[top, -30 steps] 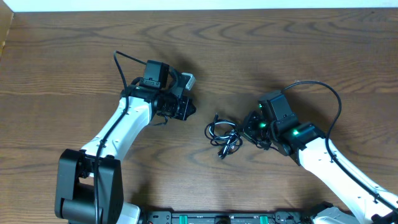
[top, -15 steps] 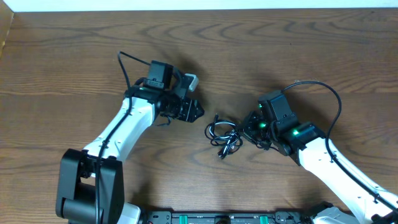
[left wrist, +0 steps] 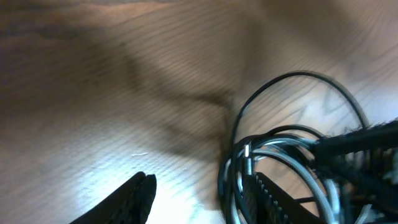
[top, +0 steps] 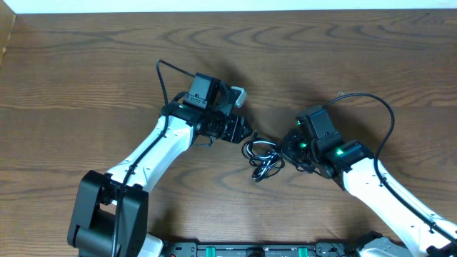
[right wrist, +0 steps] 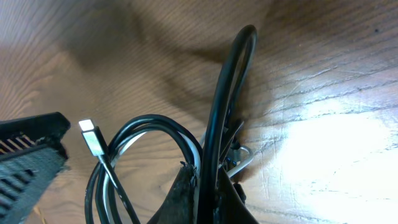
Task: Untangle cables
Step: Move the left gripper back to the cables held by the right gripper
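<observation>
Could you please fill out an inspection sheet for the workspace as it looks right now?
Surface: wooden table, bare wood grain.
Job's things: cable bundle, black loops with a pale strand, tangled mid-table; a silver plug end sticks out.
Clutter: nothing seen.
Grippers: left gripper open at the bundle's edge, gripping nothing; right gripper shut on a black loop of the bundle.
Cables: thick arm wires arc above each wrist, apart from the bundle.
Surroundings: white strip along the far edge; dark rail at the near edge.
</observation>
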{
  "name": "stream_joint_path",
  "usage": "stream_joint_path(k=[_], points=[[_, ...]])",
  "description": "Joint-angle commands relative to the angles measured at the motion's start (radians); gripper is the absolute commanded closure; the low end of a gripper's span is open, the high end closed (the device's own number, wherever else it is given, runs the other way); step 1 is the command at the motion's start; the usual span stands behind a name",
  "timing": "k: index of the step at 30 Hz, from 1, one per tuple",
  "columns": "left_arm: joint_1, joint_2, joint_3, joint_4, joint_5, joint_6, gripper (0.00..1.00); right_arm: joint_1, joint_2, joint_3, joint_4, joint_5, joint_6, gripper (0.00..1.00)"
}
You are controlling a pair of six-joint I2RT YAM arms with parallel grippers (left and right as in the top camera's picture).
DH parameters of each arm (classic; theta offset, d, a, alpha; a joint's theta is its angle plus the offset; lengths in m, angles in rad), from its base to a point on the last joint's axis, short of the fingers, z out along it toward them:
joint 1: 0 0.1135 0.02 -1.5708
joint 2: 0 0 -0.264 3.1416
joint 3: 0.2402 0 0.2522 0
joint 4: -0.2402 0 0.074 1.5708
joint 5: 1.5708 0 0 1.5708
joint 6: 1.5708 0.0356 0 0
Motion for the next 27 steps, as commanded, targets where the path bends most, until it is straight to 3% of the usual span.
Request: stream_joint_path(k=[1,11,27], points=[[0.003,-0.043,0.037,0.042,0.130,-0.214,0.50,0.006,0.003,0.005,0.004,0.041,-0.022,0.99],[-0.066,-0.056,0.036,0.018,0.141,-0.601,0.50,0.006,0.003,0.005,-0.002,0.040,-0.023,0.99],[-0.199,-0.056,0.036,-0.063,0.151,-1.072,0.51,0.006,0.003,0.005,-0.026,0.040,-0.094,0.99]])
